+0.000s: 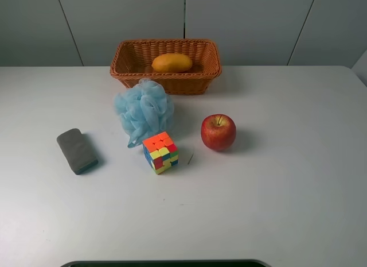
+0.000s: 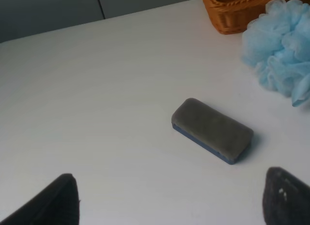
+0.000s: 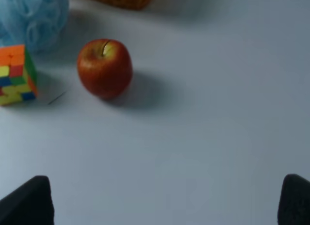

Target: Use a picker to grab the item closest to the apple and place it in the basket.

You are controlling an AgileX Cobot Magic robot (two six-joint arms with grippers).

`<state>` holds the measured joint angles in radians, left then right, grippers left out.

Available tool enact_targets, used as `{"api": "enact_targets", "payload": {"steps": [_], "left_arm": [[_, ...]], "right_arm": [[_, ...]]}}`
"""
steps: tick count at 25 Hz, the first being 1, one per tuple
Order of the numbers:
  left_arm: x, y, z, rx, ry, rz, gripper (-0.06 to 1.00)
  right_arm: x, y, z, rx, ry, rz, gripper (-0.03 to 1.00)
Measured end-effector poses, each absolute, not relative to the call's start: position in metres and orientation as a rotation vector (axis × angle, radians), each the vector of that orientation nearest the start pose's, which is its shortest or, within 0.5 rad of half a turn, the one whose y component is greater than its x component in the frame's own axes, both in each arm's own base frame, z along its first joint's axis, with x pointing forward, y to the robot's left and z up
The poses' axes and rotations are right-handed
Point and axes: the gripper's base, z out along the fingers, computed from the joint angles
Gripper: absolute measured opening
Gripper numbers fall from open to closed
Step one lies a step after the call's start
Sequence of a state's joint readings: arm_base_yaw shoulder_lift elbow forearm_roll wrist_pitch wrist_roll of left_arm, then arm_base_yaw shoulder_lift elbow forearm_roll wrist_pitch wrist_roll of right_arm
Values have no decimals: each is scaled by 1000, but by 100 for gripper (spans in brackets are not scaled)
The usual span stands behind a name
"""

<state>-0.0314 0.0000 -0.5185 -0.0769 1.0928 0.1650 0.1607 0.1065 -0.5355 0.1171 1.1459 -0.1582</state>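
A red apple (image 1: 218,132) sits on the white table right of centre; it also shows in the right wrist view (image 3: 104,67). A multicoloured cube (image 1: 160,152) stands just left of it, also in the right wrist view (image 3: 16,75). A blue bath pouf (image 1: 143,110) lies behind the cube, also in the left wrist view (image 2: 281,51). A wicker basket (image 1: 123,63) at the back holds a mango (image 1: 172,62). Neither gripper shows in the exterior high view. The left gripper (image 2: 169,201) and right gripper (image 3: 167,201) are open and empty, with only dark fingertips showing.
A grey eraser block (image 1: 77,150) lies at the left of the table, in front of the left gripper in the left wrist view (image 2: 211,130). A dark edge (image 1: 166,263) runs along the table's front.
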Motion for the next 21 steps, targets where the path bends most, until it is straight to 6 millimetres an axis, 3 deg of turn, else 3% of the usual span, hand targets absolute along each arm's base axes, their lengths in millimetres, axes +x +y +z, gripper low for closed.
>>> {"api": "enact_targets", "payload": {"steps": [2, 7, 21], "left_arm": [[-9, -6, 280, 207, 2045, -9, 73], [-9, -6, 280, 207, 2045, -9, 73], [-9, -6, 280, 207, 2045, -9, 73]], "right_arm": [[-8, 9, 279, -278, 2082, 103, 70], [-8, 6, 278, -139, 2063, 37, 70], [-8, 5, 278, -110, 2062, 28, 70]]}}
